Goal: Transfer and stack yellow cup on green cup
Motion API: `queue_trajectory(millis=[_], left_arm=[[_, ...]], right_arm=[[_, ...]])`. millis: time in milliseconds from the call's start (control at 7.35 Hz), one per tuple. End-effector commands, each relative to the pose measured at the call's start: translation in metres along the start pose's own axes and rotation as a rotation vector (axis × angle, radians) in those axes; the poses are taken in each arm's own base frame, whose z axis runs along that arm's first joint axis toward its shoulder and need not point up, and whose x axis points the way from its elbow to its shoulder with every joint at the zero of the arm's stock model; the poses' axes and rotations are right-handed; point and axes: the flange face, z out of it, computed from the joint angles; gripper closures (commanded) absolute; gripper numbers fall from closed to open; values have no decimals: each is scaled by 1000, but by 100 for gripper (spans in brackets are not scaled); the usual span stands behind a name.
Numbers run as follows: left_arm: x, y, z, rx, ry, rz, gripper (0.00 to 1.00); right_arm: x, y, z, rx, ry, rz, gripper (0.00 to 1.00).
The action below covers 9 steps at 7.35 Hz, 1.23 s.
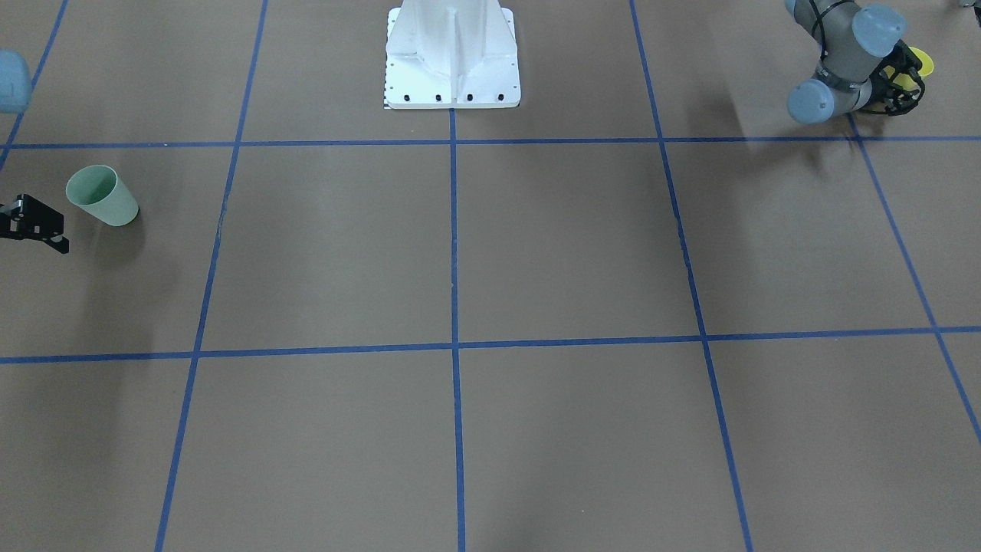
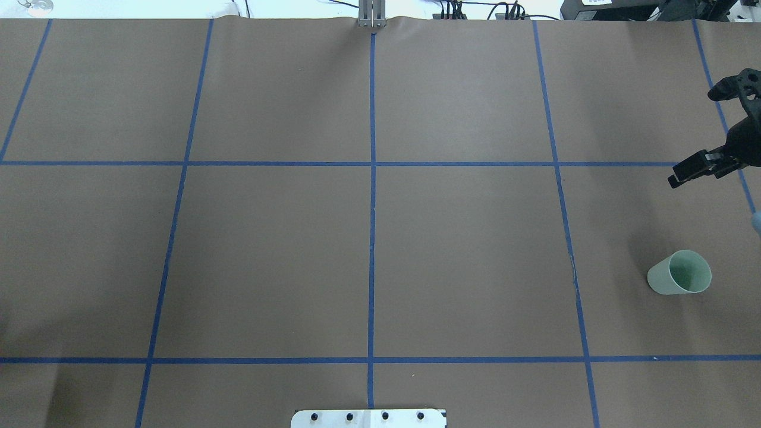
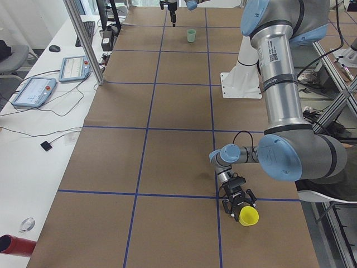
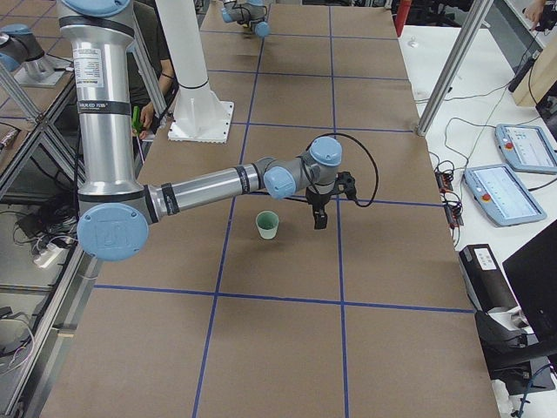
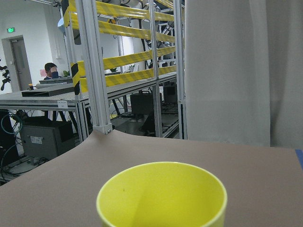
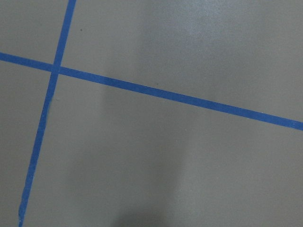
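The yellow cup point(image 5: 161, 196) stands at the table's near-left corner and fills the bottom of the left wrist view. It also shows in the exterior left view point(image 3: 248, 215) and the front view point(image 1: 922, 61). My left gripper point(image 3: 240, 204) lies low over the table with a finger on either side of the cup. I cannot tell whether the fingers press on it. The green cup point(image 2: 679, 274) stands upright on the table's right side. My right gripper point(image 2: 707, 134) hangs open and empty a little beyond it.
The white robot base point(image 1: 452, 69) stands at mid-table on my side. Blue tape lines cross the brown table cover point(image 2: 368, 238). A metal frame with yellow-striped bars point(image 5: 94, 71) and a grey curtain stand past the table edge behind the yellow cup.
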Motion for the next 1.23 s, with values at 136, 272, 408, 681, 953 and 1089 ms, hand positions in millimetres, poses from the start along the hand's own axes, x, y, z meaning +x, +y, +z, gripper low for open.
queue_trajectory(millis=[136,272,408,681,953,1089], left_arm=[[-7,1,18,4,31,-7,35],[-4,-12,34,6,35,0,60],[-1,-24,49,4,35,23,69],[6,-46,71,36,46,68,70],[26,-61,86,83,202,116,72],[37,-59,92,93,283,162,72]], right_arm=[[-1,0,0,-1,-2,1,0],[-1,0,0,-1,-2,1,0],[-2,0,1,-2,-3,-1,0],[-4,0,-1,1,-4,-4,0],[-7,-1,-4,7,-8,-10,0],[-10,-1,-6,12,-10,-15,0]])
